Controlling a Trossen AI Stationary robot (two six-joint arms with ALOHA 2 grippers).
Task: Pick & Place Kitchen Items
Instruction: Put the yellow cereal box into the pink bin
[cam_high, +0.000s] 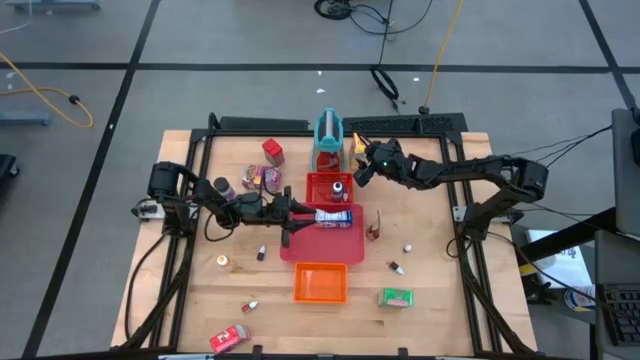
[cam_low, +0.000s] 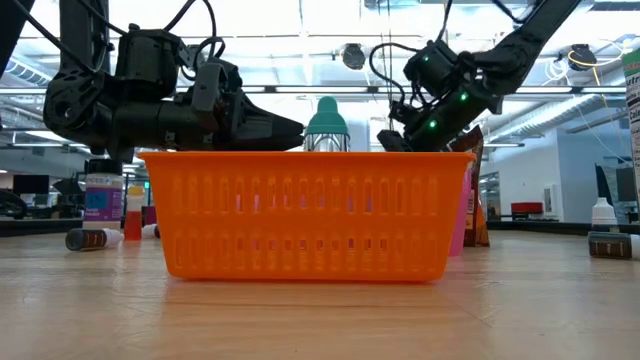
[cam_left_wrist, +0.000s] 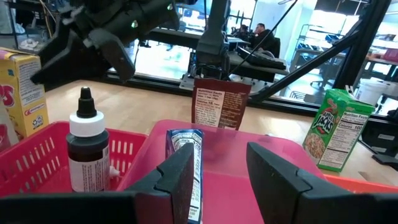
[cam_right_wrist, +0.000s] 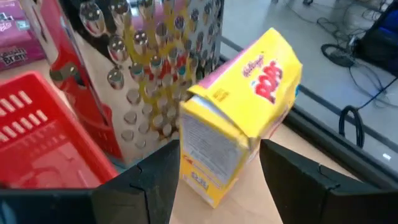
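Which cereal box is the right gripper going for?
The yellow box, tilted between the open right gripper fingers beside the grater. The green box lies far off.

Readable text for you to log:

- Yellow box (cam_right_wrist: 239, 118), right wrist view: "Kellogg's" in small red script and "POPS" in large red letters on its yellow face. The white panel's print is too small for you to read.
- Green box (cam_left_wrist: 334, 129), left wrist view: "JACKS" on the front, "Nutrition Facts" heading the white side panel.
- Brown packet (cam_left_wrist: 218, 107): you will see white print, not legible.
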